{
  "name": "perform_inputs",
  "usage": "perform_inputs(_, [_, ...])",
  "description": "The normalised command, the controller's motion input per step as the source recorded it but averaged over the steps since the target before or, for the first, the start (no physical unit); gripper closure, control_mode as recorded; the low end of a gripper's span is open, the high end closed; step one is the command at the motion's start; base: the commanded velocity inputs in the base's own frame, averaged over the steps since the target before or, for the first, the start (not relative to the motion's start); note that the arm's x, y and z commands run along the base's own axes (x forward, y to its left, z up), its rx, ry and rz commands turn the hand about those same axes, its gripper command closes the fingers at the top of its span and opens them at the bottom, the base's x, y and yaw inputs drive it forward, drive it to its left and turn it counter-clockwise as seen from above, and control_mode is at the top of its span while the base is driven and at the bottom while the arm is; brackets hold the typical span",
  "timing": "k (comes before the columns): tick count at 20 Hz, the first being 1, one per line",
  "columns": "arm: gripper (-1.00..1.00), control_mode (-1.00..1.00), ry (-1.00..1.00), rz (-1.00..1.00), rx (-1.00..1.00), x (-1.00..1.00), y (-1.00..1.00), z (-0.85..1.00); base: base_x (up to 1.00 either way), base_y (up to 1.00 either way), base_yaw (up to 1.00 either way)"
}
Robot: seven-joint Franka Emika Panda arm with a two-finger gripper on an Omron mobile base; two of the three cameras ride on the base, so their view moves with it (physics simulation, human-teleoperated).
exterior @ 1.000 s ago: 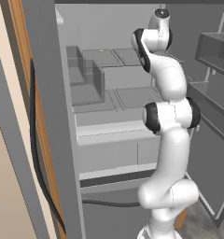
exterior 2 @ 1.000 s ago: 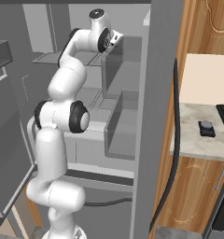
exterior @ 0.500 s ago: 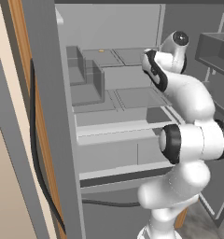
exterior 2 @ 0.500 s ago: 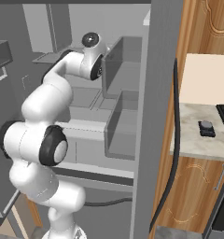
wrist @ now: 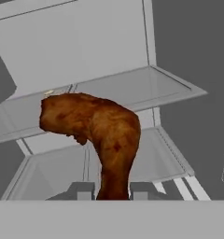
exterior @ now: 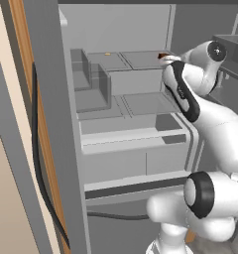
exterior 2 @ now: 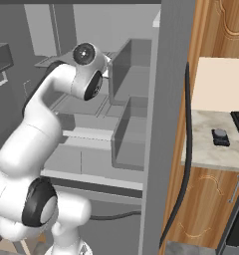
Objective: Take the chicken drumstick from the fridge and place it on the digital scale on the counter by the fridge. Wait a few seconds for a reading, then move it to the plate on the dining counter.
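Beyond the hand (wrist: 112, 190) lie the fridge's (exterior: 116, 124) pale grey shelves (wrist: 132, 86), stepped one above another, with a dark side wall off to one flank and nothing between the hand and them. The drumstick (wrist: 93, 130) stands up straight out of the hand, its thin end pinched between the two fingers (wrist: 81, 190) and its fat, lumpy end bending over sideways above them. It is glossy reddish-brown with darker patches. Away outside the fridge, a small black scale (exterior 2: 220, 137) sits on the marbled worktop (exterior 2: 211, 149).

Drumstick (wrist: 97, 128) mottled reddish-brown; fridge (wrist: 109, 56) shelves pale grey.
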Motion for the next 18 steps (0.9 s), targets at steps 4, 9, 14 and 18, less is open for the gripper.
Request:
perform_inputs(4, [1.0, -1.0, 0.02, 0.12, -0.06, -1.0, 0.0, 0.46, 0.0, 0.0, 0.0])
perform_inputs(9, [1.0, -1.0, 0.1, 0.12, -0.13, -1.0, 0.0, 0.15, 0.0, 0.0, 0.0])
perform_inputs(14, [1.0, -1.0, 0.22, 0.09, -0.23, -1.0, 0.07, 0.0, 0.0, 0.0, 0.0])
perform_inputs(18, [1.0, -1.0, 0.3, 0.02, -0.23, -1.0, 0.2, 0.0, 0.0, 0.0, 0.0])
